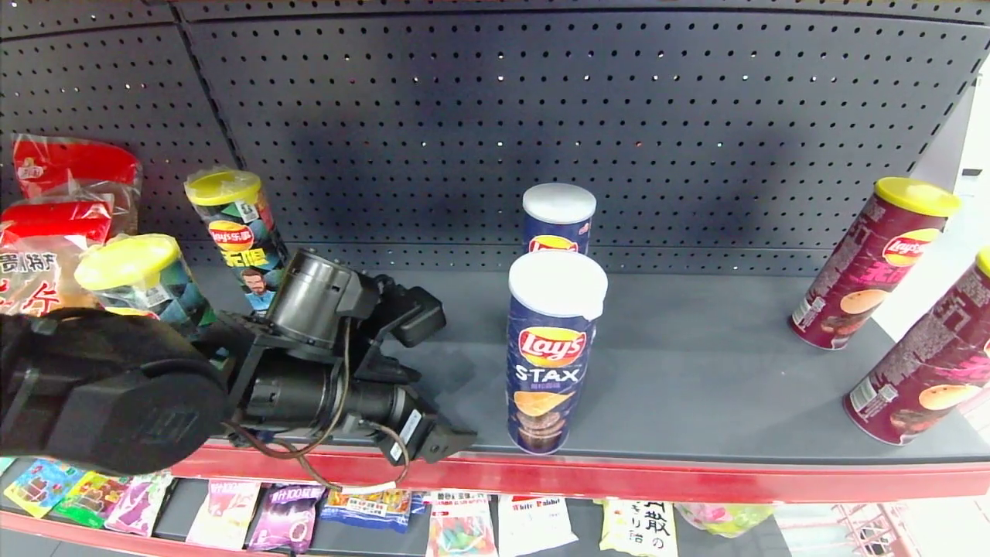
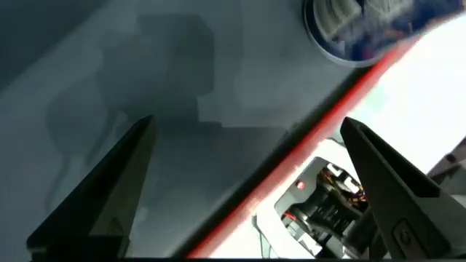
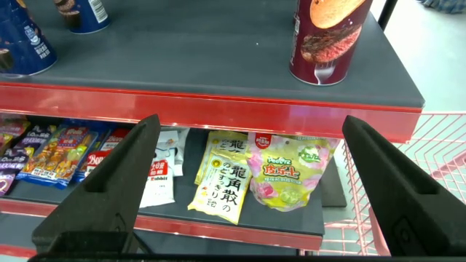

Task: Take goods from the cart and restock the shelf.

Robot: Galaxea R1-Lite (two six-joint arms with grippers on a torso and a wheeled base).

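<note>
Left gripper (image 1: 448, 379): nearest the lens, a matte black metal and plastic assembly with a loose brown cable, at the lower left of the head view; its wedge-shaped jaws were spread wide with nothing between them, over the shelf's front lip.
Right gripper (image 3: 247, 189): two dark tapered fingers (image 3: 109, 196), parted and empty, facing the shelf from the front.
Shelf (image 1: 696, 371): smooth grey metal deck with a glossy red front edge, backed by a dark perforated panel (image 1: 541, 116).
Front blue can (image 1: 555, 352): tall cardboard cylinder with a white plastic lid, standing upright near the shelf's front edge, centre of frame, just right of the left gripper.
Rear blue can (image 1: 558, 218): same shape and lid, upright directly behind it, close to the panel.
Maroon cans (image 1: 874, 263): two yellow-lidded cylinders at the right edge of the frame.
Patterned cans (image 1: 236, 232): two yellow-lidded tubes at the left.
Red bags (image 1: 54, 209): crinkled clear-and-red film, upper left.
Packets (image 1: 534, 522): flat glossy pouches on the lower shelf.
Cart (image 1: 866, 530): pink wire frame, lower right corner.
</note>
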